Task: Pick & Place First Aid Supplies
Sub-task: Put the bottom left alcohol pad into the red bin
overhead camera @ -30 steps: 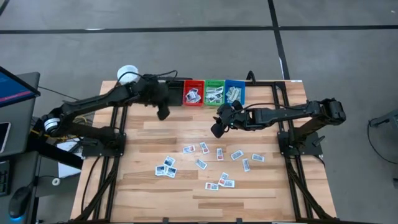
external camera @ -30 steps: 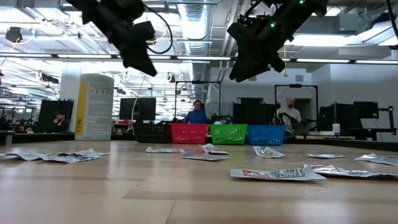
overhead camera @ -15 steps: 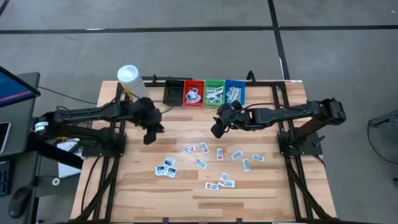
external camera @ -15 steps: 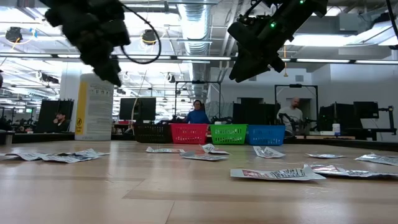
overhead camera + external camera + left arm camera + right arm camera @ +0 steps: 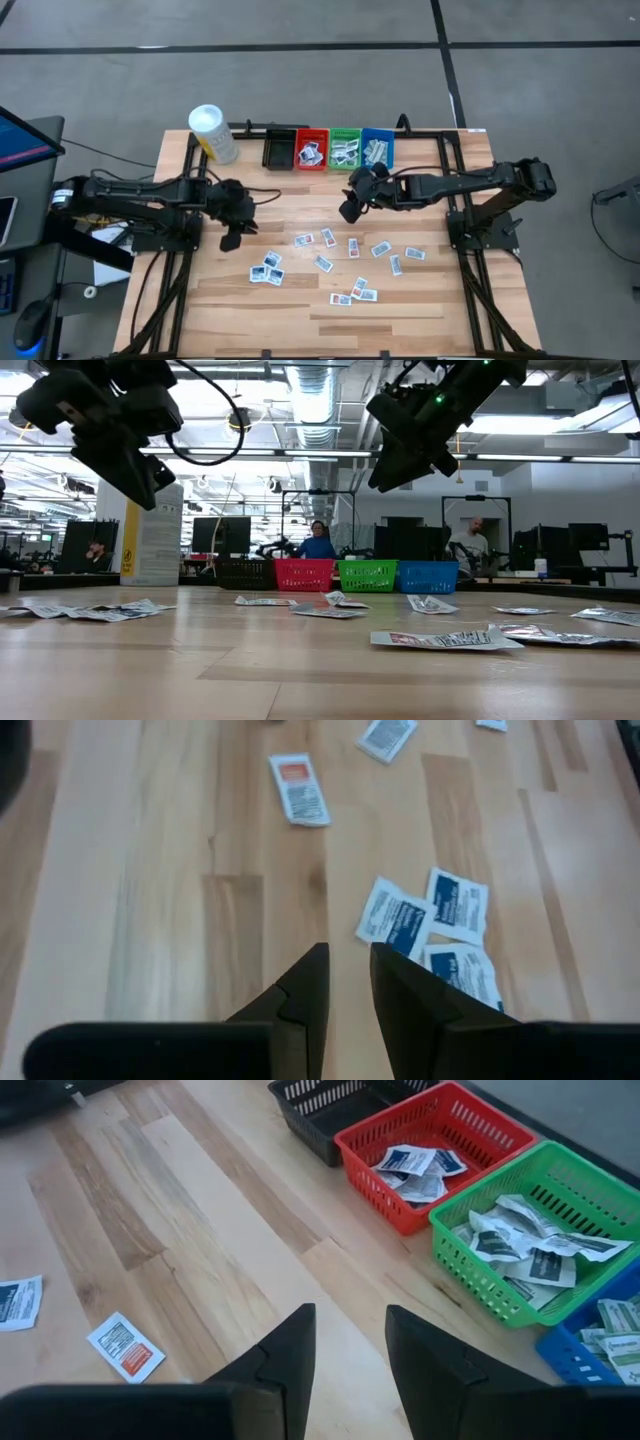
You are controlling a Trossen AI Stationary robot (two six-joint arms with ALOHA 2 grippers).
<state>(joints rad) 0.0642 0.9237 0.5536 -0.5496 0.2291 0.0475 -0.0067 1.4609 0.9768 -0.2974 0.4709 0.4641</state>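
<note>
From above, the first aid packets [image 5: 330,263] lie scattered over the near middle of the wooden table [image 5: 420,310], and more fill the red bin [image 5: 310,150], green bin [image 5: 345,150] and blue bin [image 5: 378,149] along the far edge. The left gripper [image 5: 230,240] hangs just left of the nearest loose cluster of three, its arm stretched in low from the left. The right gripper [image 5: 348,212] hovers between the bins and the loose packets, its arm reaching in from the right.

At table height, both grippers hang well above the packets [image 5: 440,639], the left gripper [image 5: 135,485] toward the left, the right gripper [image 5: 395,472] over the bins, each tilted downward.

The left wrist camera shows its fingers [image 5: 305,995] a narrow gap apart, holding nothing, with a cluster of blue-printed packets [image 5: 432,925] just beside them on the wood.

The right wrist camera shows its fingers [image 5: 290,1345] parted and empty, bare wood below, the bins just ahead and a red-printed packet [image 5: 125,1346] off to one side.
</note>
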